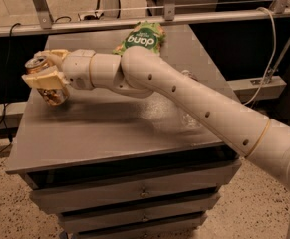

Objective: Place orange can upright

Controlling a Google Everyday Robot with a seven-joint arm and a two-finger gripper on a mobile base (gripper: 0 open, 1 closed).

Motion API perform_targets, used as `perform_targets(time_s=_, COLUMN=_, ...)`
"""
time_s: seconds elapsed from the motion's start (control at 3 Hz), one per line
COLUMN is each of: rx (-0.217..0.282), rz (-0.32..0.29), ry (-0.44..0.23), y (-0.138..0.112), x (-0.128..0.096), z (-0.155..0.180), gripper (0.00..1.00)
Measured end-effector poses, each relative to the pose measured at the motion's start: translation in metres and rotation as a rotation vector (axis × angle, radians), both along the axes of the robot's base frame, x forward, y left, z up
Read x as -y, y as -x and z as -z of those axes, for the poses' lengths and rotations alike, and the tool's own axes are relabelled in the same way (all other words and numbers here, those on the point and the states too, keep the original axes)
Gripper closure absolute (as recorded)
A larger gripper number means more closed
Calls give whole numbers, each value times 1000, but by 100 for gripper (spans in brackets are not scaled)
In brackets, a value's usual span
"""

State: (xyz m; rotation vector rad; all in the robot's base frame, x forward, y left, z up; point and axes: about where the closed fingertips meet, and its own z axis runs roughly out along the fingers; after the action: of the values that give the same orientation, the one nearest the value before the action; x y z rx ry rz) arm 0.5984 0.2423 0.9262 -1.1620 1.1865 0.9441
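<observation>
**Pincer holding the orange can aslant at the left edge of the desk**

Far left: the pincer (38,71) is hanging over the left rim of the desk (109,133), its two pale fingers (41,79) pinching the orange can (54,94) between them. The can is not lying on the surface and not standing upright. It is leaning, with its silver top (35,62) pointing up and to the left and its mottled orange-brown body angling down and to the right. The lower end is sitting close above the grey top (contact with the desk cannot be made out).

Moving right: the cream wrist is joining the thick arm (184,98), which is stretching diagonally across the desk toward the lower right corner of the view.

Centre, at the back of the desk: a green snack bag (140,38) with white lettering is lying flat, well apart from the can.

Right of centre: a clear plastic bottle (190,119) is lying on the desk, partly covered by the arm passing over it.

Below: the desk's drawers (139,192) are facing the camera, all closed. Behind the desk, a metal rail (134,20) is running the full width of the view, and a pale cable (278,39) is looping down at the far right.
</observation>
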Motion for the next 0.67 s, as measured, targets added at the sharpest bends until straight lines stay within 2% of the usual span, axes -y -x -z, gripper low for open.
perform_targets(time_s=0.67, rx=-12, rz=1, ry=-41, y=3, x=-12, z=11, gripper=100)
